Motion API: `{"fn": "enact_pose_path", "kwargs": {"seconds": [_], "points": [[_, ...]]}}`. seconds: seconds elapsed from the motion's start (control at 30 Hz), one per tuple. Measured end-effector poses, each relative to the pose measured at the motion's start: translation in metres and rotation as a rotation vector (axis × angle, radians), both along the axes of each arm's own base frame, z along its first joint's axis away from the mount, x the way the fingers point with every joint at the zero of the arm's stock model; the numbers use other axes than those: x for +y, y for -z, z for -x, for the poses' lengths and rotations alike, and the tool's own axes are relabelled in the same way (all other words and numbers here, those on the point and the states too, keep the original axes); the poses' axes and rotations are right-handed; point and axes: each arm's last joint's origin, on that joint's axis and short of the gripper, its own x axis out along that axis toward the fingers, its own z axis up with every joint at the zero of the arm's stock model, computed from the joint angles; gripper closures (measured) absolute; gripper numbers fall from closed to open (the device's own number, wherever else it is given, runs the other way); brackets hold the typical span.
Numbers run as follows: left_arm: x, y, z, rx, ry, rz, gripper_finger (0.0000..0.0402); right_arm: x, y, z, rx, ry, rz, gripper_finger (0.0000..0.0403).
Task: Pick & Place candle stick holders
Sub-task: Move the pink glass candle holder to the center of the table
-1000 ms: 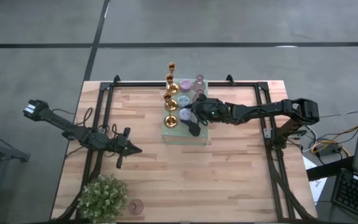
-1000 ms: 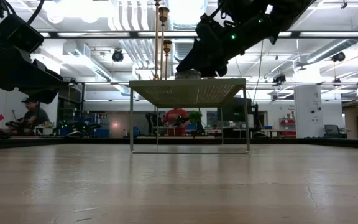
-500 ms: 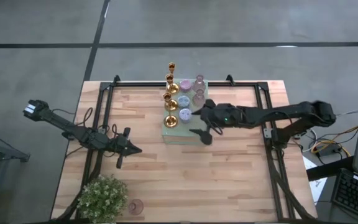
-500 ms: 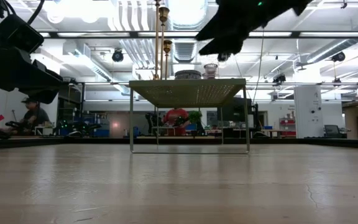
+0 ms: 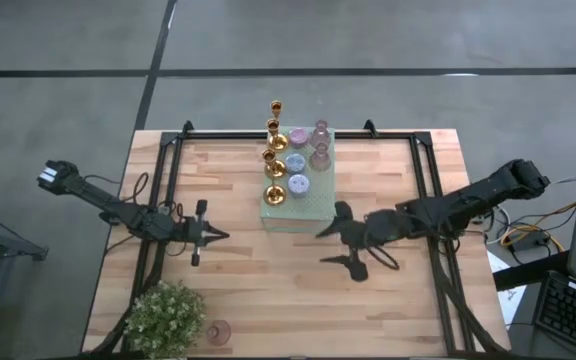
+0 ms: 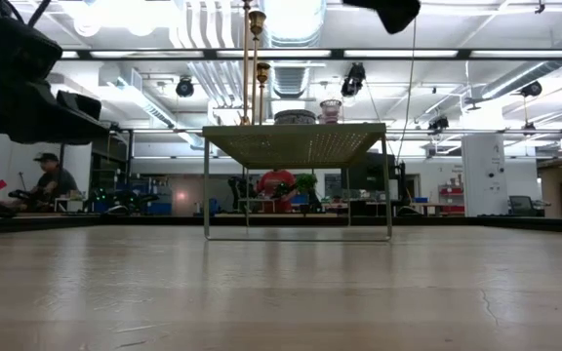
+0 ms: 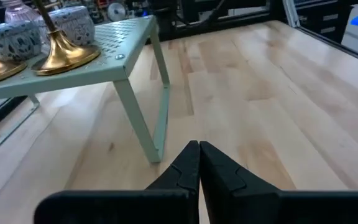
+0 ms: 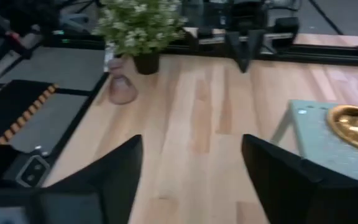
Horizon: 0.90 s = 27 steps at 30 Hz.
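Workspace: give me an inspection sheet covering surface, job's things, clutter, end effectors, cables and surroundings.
Surface: wooden table within a black frame.
Job's things: gold candlesticks and small squat holders stand on the raised pale green perforated stand; one pink holder stands on the table beside the potted plant.
Clutter: nothing seen.
End effectors: left end effector shut, empty, left of the stand; right end effector open, empty, off the stand's near right corner.
Cables: leads along both arms; loose wires off the table's right edge.
Surroundings: grey floor; in the low view, a seated person in the room behind.
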Motion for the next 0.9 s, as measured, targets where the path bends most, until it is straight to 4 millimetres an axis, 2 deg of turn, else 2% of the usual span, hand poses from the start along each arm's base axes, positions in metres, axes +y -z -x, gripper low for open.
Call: {"fn": "enact_pose_path", "kwargs": {"seconds": [0.07, 0.2, 0.4, 0.63, 0.77, 0.9], "points": [[0.000, -0.001, 0.000, -0.011, 0.001, 0.008, 0.0387, 0.007, 0.002, 0.001, 0.006, -0.019, -0.003, 0.0173], [-0.002, -0.014, -0.002, -0.127, 0.014, 0.224, 0.0389, 0.015, 0.007, 0.000, 0.025, -0.036, -0.005, 0.0254], [-0.002, -0.038, -0.002, -0.355, 0.032, 0.423, 0.0390, 0.025, 0.018, -0.004, 0.046, -0.045, 0.014, 0.0379], [0.001, -0.055, 0.002, -0.511, 0.029, 0.629, 0.0390, 0.030, 0.029, -0.007, 0.059, -0.045, 0.012, 0.0393], [-0.003, -0.069, -0.003, -0.470, 0.066, 0.666, 0.0389, 0.030, 0.036, -0.006, 0.067, -0.030, 0.024, 0.0394], [-0.010, -0.083, -0.018, -0.322, 0.028, 0.668, 0.0372, 0.028, 0.041, -0.003, 0.054, -0.030, 0.019, 0.0394]]}}
